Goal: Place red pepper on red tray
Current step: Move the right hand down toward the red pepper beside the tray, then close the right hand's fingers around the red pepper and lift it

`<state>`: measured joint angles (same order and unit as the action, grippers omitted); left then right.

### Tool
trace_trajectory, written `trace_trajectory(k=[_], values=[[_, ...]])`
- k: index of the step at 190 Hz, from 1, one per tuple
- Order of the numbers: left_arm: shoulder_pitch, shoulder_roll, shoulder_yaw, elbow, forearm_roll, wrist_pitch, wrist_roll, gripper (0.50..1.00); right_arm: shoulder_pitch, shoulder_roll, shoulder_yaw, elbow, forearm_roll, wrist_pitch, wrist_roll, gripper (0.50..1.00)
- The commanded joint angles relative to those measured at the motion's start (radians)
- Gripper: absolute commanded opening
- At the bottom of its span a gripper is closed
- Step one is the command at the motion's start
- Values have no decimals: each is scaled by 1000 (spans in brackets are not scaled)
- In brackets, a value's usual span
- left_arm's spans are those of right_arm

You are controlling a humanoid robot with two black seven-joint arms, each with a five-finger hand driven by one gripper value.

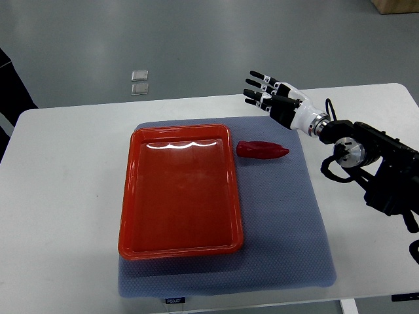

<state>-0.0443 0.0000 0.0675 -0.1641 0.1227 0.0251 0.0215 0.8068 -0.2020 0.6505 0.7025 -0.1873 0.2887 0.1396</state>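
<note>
Nearest my camera, a blue-grey mat [288, 248] covers the white table [59, 196] and carries the red tray [180, 245]. I see the red pepper [262, 150] lying on the mat just beside the tray's far right corner. My right hand [275, 98] hovers beyond the pepper, fingers spread wide, holding nothing.

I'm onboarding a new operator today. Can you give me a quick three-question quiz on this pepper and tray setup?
1. True or false: the red pepper lies inside the red tray.
2. What lies under both tray and pepper? A) grey mat B) cardboard C) towel
3. Which hand shows, and does it hold anything?

Key
1. False; it lies on the grey mat, just right of the tray.
2. A
3. The right hand, fingers spread, holding nothing, beyond the pepper.
</note>
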Motion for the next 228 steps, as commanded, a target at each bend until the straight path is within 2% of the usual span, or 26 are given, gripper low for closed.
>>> trace_trajectory(k=[1,68,128,162,228], values=[[0,0,0,0,0,2,0,1000,-1,1,1,0,-18,-6,-2,919],[0,0,0,-3,0,1,0,1000,2,-4,-11,-1,-52,-6,-2,917],[0,0,0,-3,0,1,0,1000,58,0,-35,0,-469,3,2,915],[0,0,0,-2,0,2,0,1000,153,-20,-222,0,-721,1,38,915],[0,0,0,-2,0,1,0,1000,285,-62,-543,-1,-937,-11,48,913]])
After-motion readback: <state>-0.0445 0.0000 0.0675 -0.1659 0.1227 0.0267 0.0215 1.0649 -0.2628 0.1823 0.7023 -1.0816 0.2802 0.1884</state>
